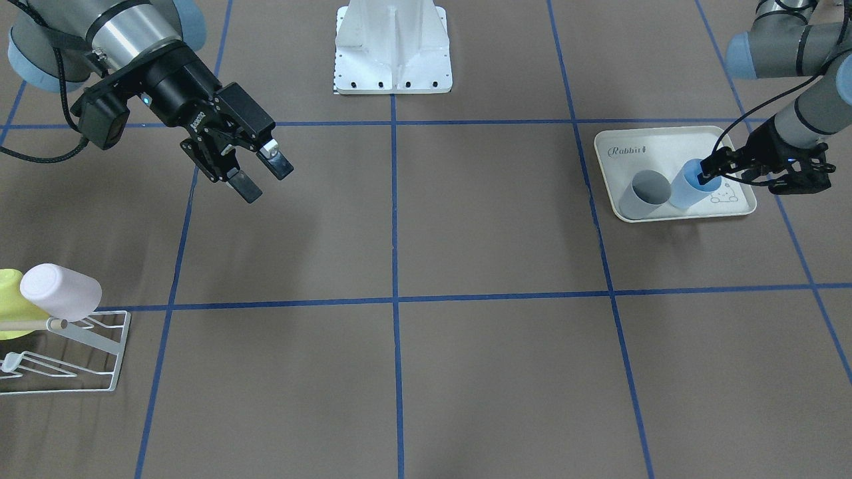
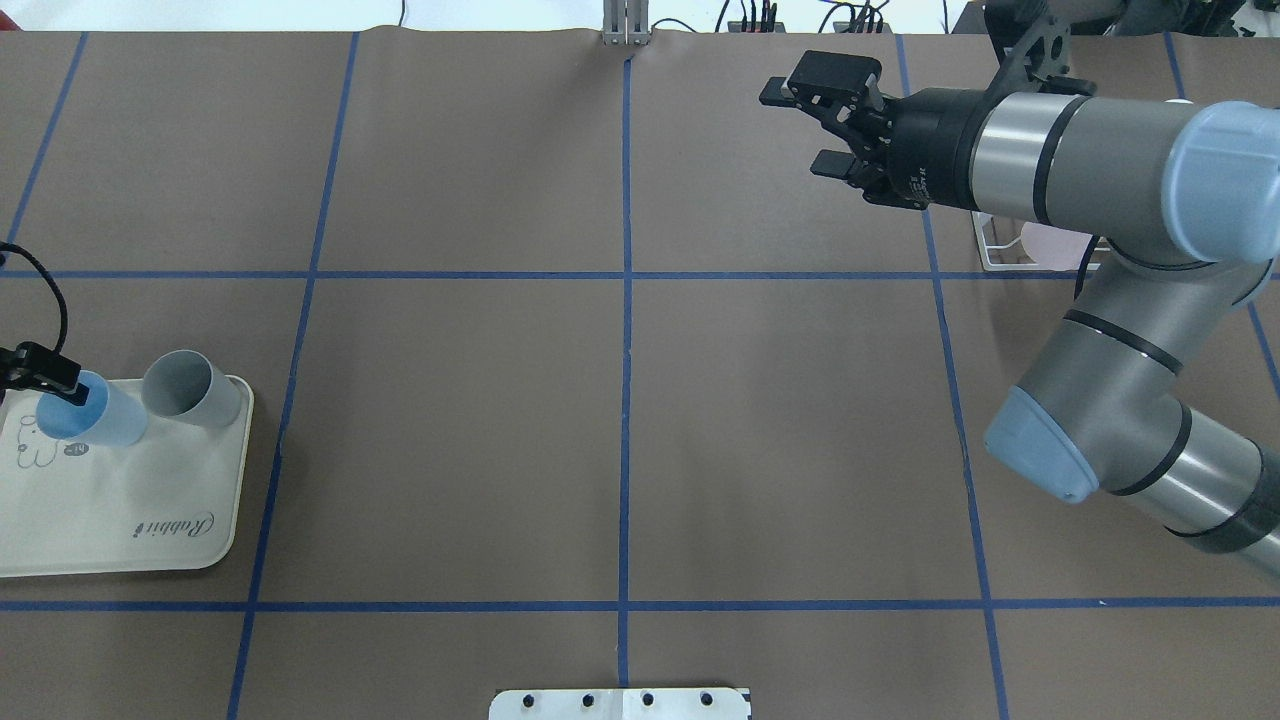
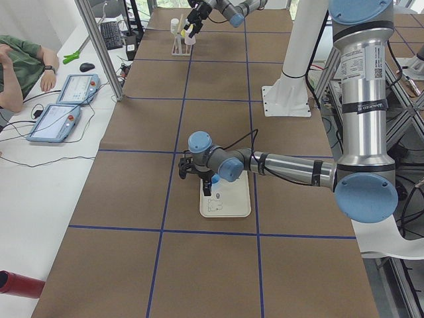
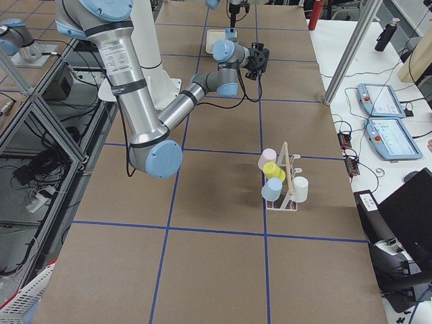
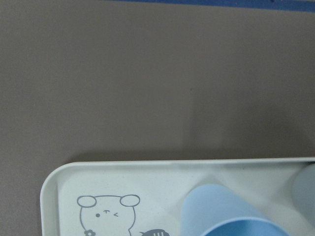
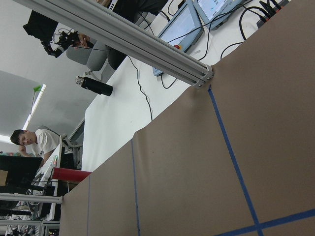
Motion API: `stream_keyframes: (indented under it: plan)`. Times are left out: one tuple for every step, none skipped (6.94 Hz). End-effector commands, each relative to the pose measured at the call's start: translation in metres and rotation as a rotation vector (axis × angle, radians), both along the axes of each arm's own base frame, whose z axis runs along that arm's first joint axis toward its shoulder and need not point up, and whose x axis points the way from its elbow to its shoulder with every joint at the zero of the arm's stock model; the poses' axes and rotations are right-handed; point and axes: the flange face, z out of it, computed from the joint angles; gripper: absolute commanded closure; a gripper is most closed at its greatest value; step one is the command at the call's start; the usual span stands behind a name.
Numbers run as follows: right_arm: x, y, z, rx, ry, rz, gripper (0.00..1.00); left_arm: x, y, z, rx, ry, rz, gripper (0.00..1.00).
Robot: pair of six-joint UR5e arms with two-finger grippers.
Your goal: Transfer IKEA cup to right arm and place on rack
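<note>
A light blue cup [image 1: 689, 189] stands on the cream rabbit-print tray [image 1: 665, 143] beside a grey cup [image 1: 645, 193]. My left gripper [image 1: 704, 171] is down at the blue cup's rim with one finger inside it, and it is still open. The blue cup also shows in the overhead view [image 2: 100, 420] and at the bottom of the left wrist view [image 5: 221, 211]. My right gripper [image 1: 259, 169] hangs open and empty above the table, far from the cup. The white wire rack [image 1: 100, 339] stands near it, holding a pale pink cup [image 1: 60, 291] and a yellow one [image 1: 10, 299].
In the overhead view my right arm hides most of the rack [image 2: 1000, 250]. The right side view shows several cups on the rack [image 4: 287, 182]. The white robot base plate [image 1: 393, 46] sits at mid table edge. Operators sit at the side bench.
</note>
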Motion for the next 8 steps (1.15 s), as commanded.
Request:
stream_keyframes:
  plan:
    - [0.000, 0.000, 0.000, 0.002, 0.002, -0.002, 0.00, 0.009, 0.005, 0.002, -0.011, -0.004, 0.014, 0.47]
    - [0.000, 0.000, 0.000, 0.003, 0.001, 0.000, 0.00, 0.006, 0.009, 0.006, -0.016, -0.008, 0.017, 0.93]
    - [0.000, 0.000, 0.000, 0.001, 0.000, 0.000, 0.00, 0.004, 0.011, 0.006, -0.017, -0.009, 0.014, 1.00]
    - [0.000, 0.000, 0.000, 0.003, 0.001, 0.000, 0.00, -0.001, 0.012, 0.004, -0.026, -0.002, 0.008, 1.00]
    - [0.000, 0.000, 0.000, 0.003, 0.001, -0.002, 0.00, -0.003, 0.012, -0.004, -0.034, 0.016, 0.008, 1.00]
    - [-0.002, 0.001, 0.000, 0.005, 0.003, -0.003, 0.00, -0.032, 0.005, -0.016, -0.064, 0.046, -0.045, 1.00]
    - [-0.001, 0.001, -0.001, 0.005, 0.001, -0.003, 0.00, -0.070, -0.005, -0.031, -0.063, 0.056, -0.128, 1.00]
    - [-0.003, 0.002, -0.001, 0.001, -0.002, -0.006, 0.00, -0.102, -0.011, -0.049, -0.092, 0.043, -0.201, 1.00]
